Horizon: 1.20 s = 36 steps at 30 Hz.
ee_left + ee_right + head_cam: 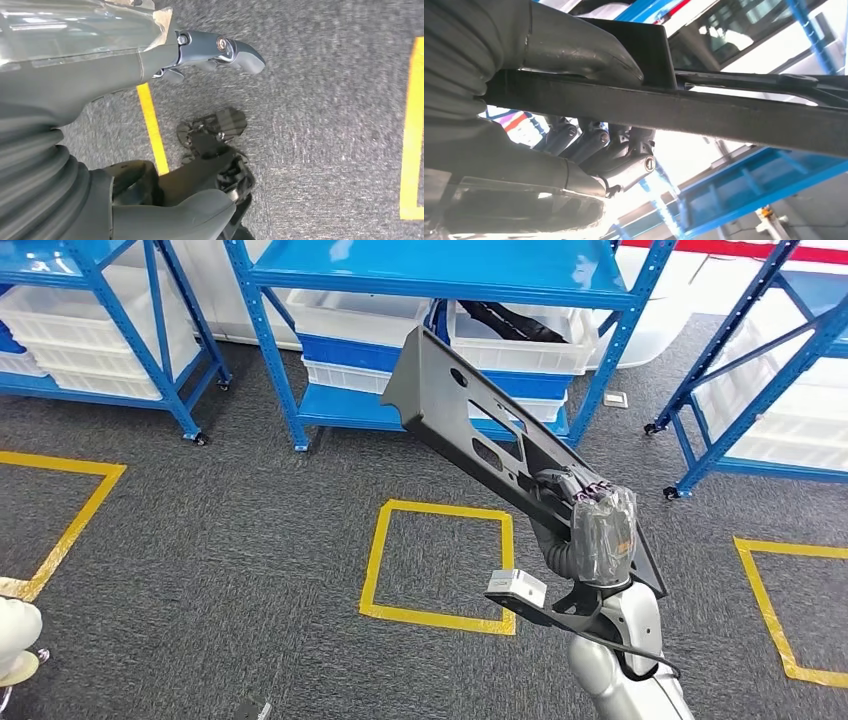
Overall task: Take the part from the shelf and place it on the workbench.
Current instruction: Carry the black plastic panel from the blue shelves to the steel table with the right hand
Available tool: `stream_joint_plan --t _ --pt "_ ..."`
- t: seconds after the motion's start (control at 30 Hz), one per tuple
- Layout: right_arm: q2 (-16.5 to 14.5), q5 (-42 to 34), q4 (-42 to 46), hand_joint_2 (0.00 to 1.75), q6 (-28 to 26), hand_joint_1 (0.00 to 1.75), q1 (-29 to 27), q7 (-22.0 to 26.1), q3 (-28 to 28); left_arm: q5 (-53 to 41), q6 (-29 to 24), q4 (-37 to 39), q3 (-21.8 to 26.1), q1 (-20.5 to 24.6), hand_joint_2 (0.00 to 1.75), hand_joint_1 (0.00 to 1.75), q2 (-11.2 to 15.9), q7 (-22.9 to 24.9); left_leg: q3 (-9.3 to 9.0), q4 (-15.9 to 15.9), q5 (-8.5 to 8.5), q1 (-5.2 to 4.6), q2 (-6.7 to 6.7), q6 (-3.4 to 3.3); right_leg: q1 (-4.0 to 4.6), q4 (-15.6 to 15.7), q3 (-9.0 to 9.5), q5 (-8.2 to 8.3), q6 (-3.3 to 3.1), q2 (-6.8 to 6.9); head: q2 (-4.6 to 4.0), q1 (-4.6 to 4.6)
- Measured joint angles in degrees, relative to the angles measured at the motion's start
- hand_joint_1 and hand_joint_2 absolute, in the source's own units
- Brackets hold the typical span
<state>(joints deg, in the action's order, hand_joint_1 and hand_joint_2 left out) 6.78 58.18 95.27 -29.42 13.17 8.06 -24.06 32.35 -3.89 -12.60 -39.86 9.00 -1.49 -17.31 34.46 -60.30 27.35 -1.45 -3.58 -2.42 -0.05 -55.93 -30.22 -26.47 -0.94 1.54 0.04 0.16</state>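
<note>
Head view: right hand (pixel 590 515) grips the long dark part (pixel 480 430) near one end, raised before the blue shelf (pixel 440 280). That leverage could twist it loose or strike the shelf. Left hand (pixel 200 55) hangs empty, fingers apart.

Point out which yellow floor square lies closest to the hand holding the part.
The middle yellow square, just left of the right hand gripping the dark part; the other two squares are cut off at the picture's edges.
</note>
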Motion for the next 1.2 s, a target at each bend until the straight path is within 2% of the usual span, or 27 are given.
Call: stream_joint_plan --t 0.07,0.1,0.13,0.17,0.2,0.23,0.3,0.37,0.43,0.47,0.5,0.57,0.63,0.67,0.7,0.73,0.77,0.83,0.87,0.9,0.93,0.97,1.03,1.07,1.13,1.17,1.2 --pt "-0.02 -0.22 0.10 1.75 0.01 1.75 -0.16 -0.07 0.05 -0.66 -0.35 0.00 -0.13 -0.15 1.75 0.00 0.16 -1.17 2.47 -6.18 4.09 0.71 2.85 1.12 -0.41 0.10 -0.44 0.75 -0.22 -1.04 0.00 -0.13" --pt "-0.01 -0.39 0.12 1.75 0.02 1.75 -0.32 -0.09 0.09 -0.89 -0.55 0.01 -0.18 -0.24 1.75 0.00 0.22 -1.75 3.93 -9.95 5.97 1.12 3.40 1.58 -0.49 0.03 -0.79 0.99 -0.14 -1.60 0.00 -0.18" --pt "0.04 -0.67 0.11 1.75 0.02 1.75 -0.54 -0.09 0.14 -1.03 -0.71 0.01 -0.19 -0.30 1.75 0.00 0.29 -2.25 4.95 -12.72 6.97 1.54 3.60 2.00 -0.61 -0.06 -1.10 1.18 0.04 -2.21 0.00 -0.19" --pt "0.10 -1.01 0.10 1.75 0.02 1.75 -0.74 -0.09 0.22 -1.13 -0.85 0.01 -0.19 -0.33 1.75 0.00 0.33 -2.65 5.08 -13.59 6.83 1.94 3.64 2.36 -0.77 -0.21 -1.37 1.34 0.22 -2.85 0.00 -0.20" --pt "0.17 -1.35 0.10 1.75 0.02 1.75 -0.89 -0.09 0.32 -1.17 -0.95 0.01 -0.19 -0.34 1.75 0.00 0.38 -2.90 4.13 -12.21 5.61 2.34 3.72 2.70 -0.99 -0.40 -1.57 1.45 0.41 -3.50 0.00 -0.20" --pt "0.24 -1.66 0.09 1.75 0.02 1.75 -0.96 -0.08 0.39 -1.18 -0.95 0.01 -0.18 -0.34 1.75 0.00 0.43 -3.03 2.20 -8.78 3.67 2.77 4.10 3.07 -1.22 -0.67 -1.72 1.50 0.56 -4.14 0.00 -0.20" --pt "0.35 -1.99 0.09 1.75 0.02 1.75 -0.87 -0.07 0.50 -1.18 -0.89 0.01 -0.18 -0.34 1.75 0.00 0.48 -3.14 -1.56 -1.52 1.12 3.48 6.59 3.66 -1.36 -1.46 -2.36 1.50 1.17 -5.33 0.00 -0.24" --pt "0.42 -2.09 0.10 1.75 0.02 1.75 -0.77 -0.04 0.60 -1.18 -0.84 0.01 -0.18 -0.35 1.75 0.00 0.49 -3.18 -2.56 1.21 0.80 3.45 8.16 3.38 -1.18 -1.85 -3.48 1.84 2.27 -6.42 0.00 -0.28" --pt "0.57 -2.15 0.11 1.75 0.03 1.75 -0.83 -0.01 0.75 -1.18 -0.68 0.00 -0.18 -0.31 1.75 0.00 0.42 -3.19 -2.19 1.44 0.32 3.04 6.95 2.18 -1.23 -1.67 -4.47 2.45 3.37 -7.49 0.00 -0.32" --pt "0.68 -2.29 0.11 1.75 0.05 1.75 -0.85 0.02 0.84 -1.13 -0.02 -0.01 -0.17 -0.28 1.75 0.00 0.39 -3.16 -2.07 1.66 -0.03 2.93 6.29 1.49 -1.26 -2.11 -5.05 2.34 3.66 -7.12 0.00 -0.31" --pt "0.81 -2.56 0.09 1.75 0.16 1.75 -0.76 0.08 0.89 -0.96 1.24 -0.01 -0.16 -0.23 1.75 0.00 0.40 -3.04 -1.95 1.92 -0.38 2.92 5.55 0.87 -1.29 -3.53 -5.95 1.62 3.72 -6.11 0.00 -0.15" --pt "0.98 -3.38 -0.04 1.75 0.59 1.75 -0.27 0.28 0.82 -0.30 5.22 -0.02 -0.10 -0.31 1.75 0.00 0.52 -2.38 -1.64 2.15 -0.79 2.73 4.02 0.12 -1.24 -9.98 -9.07 -1.49 3.43 -3.29 0.00 0.24" --pt "1.08 -4.00 -0.35 1.75 0.97 1.75 0.12 0.49 0.66 0.36 8.13 -0.01 -0.04 -0.52 1.75 0.00 0.56 -1.45 -1.31 2.14 -0.93 2.43 2.42 -0.11 -1.22 -17.16 -12.05 -4.34 3.46 -2.28 0.00 0.44" --pt "1.11 -4.12 -0.55 1.75 1.05 1.75 0.17 0.57 0.58 0.52 8.69 0.00 -0.01 -0.59 1.75 0.00 0.55 -1.03 -1.21 2.13 -0.98 2.32 1.64 -0.16 -1.21 -18.33 -12.19 -4.68 3.68 -2.15 0.00 0.45" --pt "1.15 -4.18 -0.72 1.75 1.07 1.75 0.16 0.66 0.49 0.66 9.01 0.01 0.03 -0.63 1.75 0.00 0.55 -0.65 -1.16 2.12 -1.01 2.25 0.94 -0.17 -1.19 -17.06 -11.05 -4.17 3.99 -1.98 0.00 0.48" --pt "1.17 -4.20 -0.85 1.75 1.05 1.75 0.15 0.73 0.41 0.89 9.39 0.01 0.09 -0.64 1.75 0.00 0.54 -0.27 -1.17 2.12 -1.04 2.21 0.28 -0.16 -1.18 -13.66 -8.80 -3.05 4.28 -1.53 0.00 0.48" --pt "1.17 -4.20 -0.93 1.75 1.03 1.75 0.17 0.79 0.33 1.14 9.91 0.00 0.23 -0.64 1.75 0.00 0.53 0.04 -1.23 2.11 -1.08 2.16 -0.34 -0.09 -1.11 -9.04 -6.06 -1.89 4.35 -0.41 0.00 0.49" --pt "1.16 -4.20 -1.04 1.75 0.97 1.75 0.21 0.87 0.15 1.58 10.88 -0.01 0.59 -0.63 1.75 0.00 0.50 0.35 -1.31 2.10 -1.11 1.90 -1.34 0.31 -0.51 -2.63 -2.47 -0.31 3.76 1.42 0.00 0.46" --pt "1.16 -4.20 -1.10 1.75 0.95 1.75 0.20 0.90 0.07 1.64 11.10 -0.01 0.75 -0.63 1.75 0.00 0.48 0.35 -1.34 2.10 -1.13 1.77 -1.80 0.58 -0.18 -1.49 -2.00 -0.08 3.24 1.77 0.00 0.44" --pt "1.19 -4.19 -1.17 1.75 0.92 1.75 0.16 0.92 -0.01 1.64 11.07 -0.01 0.85 -0.62 1.75 0.00 0.44 0.32 -1.40 2.18 -1.19 1.68 -2.26 0.89 0.09 -1.49 -2.26 0.14 2.79 1.28 0.00 0.40" --pt "1.23 -4.18 -1.22 1.75 0.89 1.75 0.10 0.94 -0.08 1.64 10.85 -0.01 0.96 -0.59 1.75 0.00 0.38 0.29 -1.45 2.24 -1.18 1.71 -2.66 1.20 -0.09 -1.39 -2.29 0.37 2.31 0.63 0.00 0.43" --pt "1.27 -4.16 -1.27 1.75 0.86 1.75 0.03 0.95 -0.13 1.64 10.51 -0.01 1.11 -0.53 1.75 0.00 0.32 0.26 -1.39 2.00 -0.88 1.82 -2.28 1.56 -0.36 -1.24 -2.32 0.61 1.93 0.04 0.00 0.36" --pt "1.26 -4.11 -1.35 1.75 0.78 1.75 -0.01 0.98 -0.24 1.67 9.73 -0.01 1.40 -0.48 1.75 0.00 0.23 0.20 -0.11 -1.22 1.54 2.10 0.26 2.14 -1.06 -0.98 -2.15 1.15 1.05 -1.02 0.00 0.20" --pt "1.19 -4.08 -1.40 1.75 0.75 1.75 -0.02 1.00 -0.33 1.71 9.49 -0.01 1.50 -0.53 1.75 0.00 0.23 0.18 1.35 -4.63 3.56 2.21 1.94 2.34 -1.19 -0.96 -2.26 1.32 0.76 -1.55 0.00 0.06" --pt "1.06 -4.06 -1.58 1.75 0.74 1.75 -0.14 1.03 -0.54 1.78 9.31 0.01 1.63 -0.78 1.75 0.00 0.21 0.18 4.85 -12.34 6.97 2.24 3.50 2.55 -1.11 -1.00 -2.47 1.52 0.46 -2.74 0.00 -0.06" --pt "1.03 -4.06 -1.69 1.75 0.74 1.75 -0.25 1.04 -0.61 1.80 9.29 0.01 1.68 -0.90 1.75 0.00 0.21 0.18 5.82 -14.29 7.27 2.25 3.69 2.59 -1.07 -1.04 -2.53 1.58 0.39 -3.43 0.00 -0.08" --pt "1.02 -4.06 -1.79 1.75 0.74 1.75 -0.36 1.05 -0.66 1.80 9.29 0.01 1.72 -0.98 1.75 0.00 0.21 0.18 5.72 -13.94 6.37 2.29 3.78 2.58 -1.05 -1.09 -2.56 1.62 0.36 -4.14 0.00 -0.09"
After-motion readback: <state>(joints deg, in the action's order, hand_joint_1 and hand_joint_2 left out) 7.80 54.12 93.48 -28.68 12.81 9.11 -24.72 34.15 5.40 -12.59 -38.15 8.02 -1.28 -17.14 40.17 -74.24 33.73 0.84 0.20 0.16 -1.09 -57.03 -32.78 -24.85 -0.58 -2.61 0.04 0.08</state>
